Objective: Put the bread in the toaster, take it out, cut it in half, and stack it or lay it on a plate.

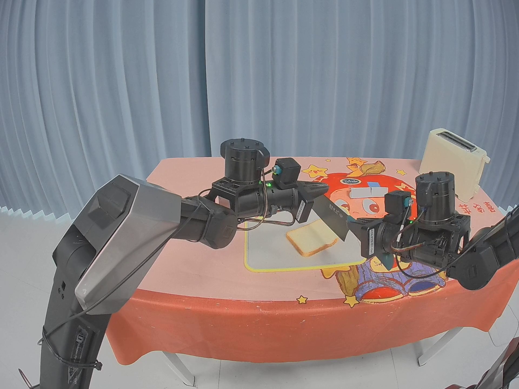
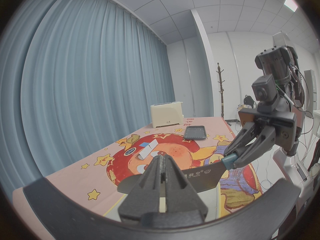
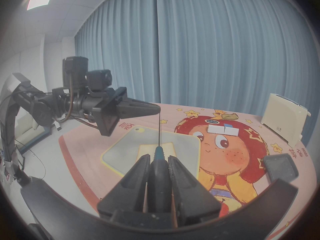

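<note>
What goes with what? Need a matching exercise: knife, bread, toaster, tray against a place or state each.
1. knife
2. bread slice
3. toaster
4. tray

a. lying on the cutting board
b. standing at the far right corner of the table
c. held by its handle in the right gripper
d. black and empty

Pairs: 1-c, 2-a, 3-b, 4-d

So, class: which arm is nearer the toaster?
Right. The right arm is just in front of the toaster; the left arm is farther off, by the cutting board.
</note>
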